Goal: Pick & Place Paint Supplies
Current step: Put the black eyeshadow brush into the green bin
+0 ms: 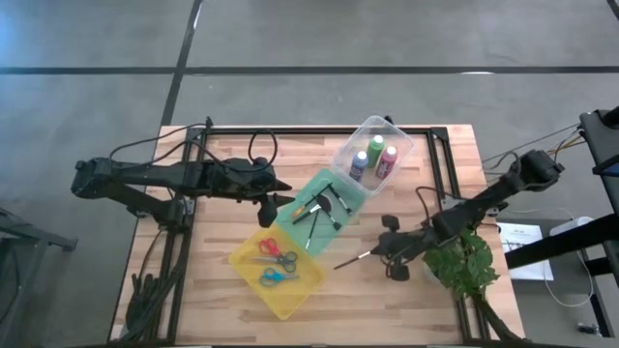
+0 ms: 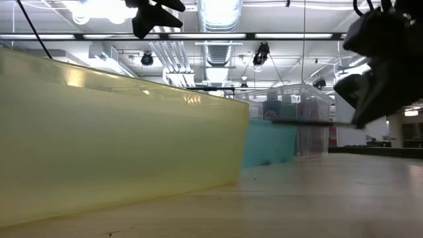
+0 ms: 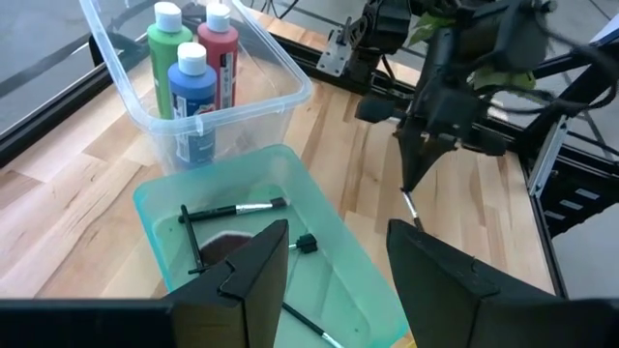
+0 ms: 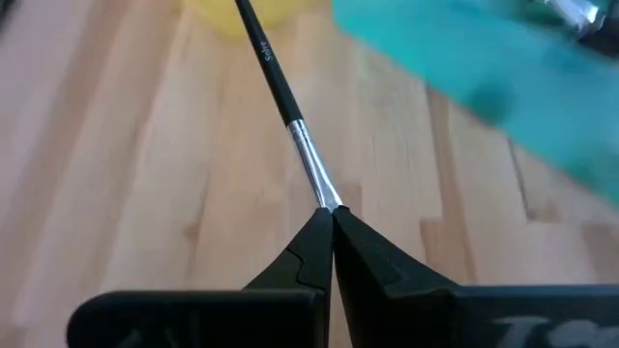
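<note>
From my remote station I see the right gripper pinched shut on the bristle end of a thin dark-handled paintbrush, its silver ferrule just past the fingertips and the handle pointing toward the yellow bin and the green bin. In the overhead view that brush is on the bare wooden table, between the green bin and the leafy plant; I cannot tell whether it is lifted clear of the wood. The left gripper hangs above the green bin with its fingers apart and nothing between them; below it several more brushes lie in that bin. The clear bin beside it holds three paint bottles standing upright: green, red and blue. Three pairs of scissors, one red-handled, one dark grey-handled and one blue-handled, lie in the yellow bin.
</note>
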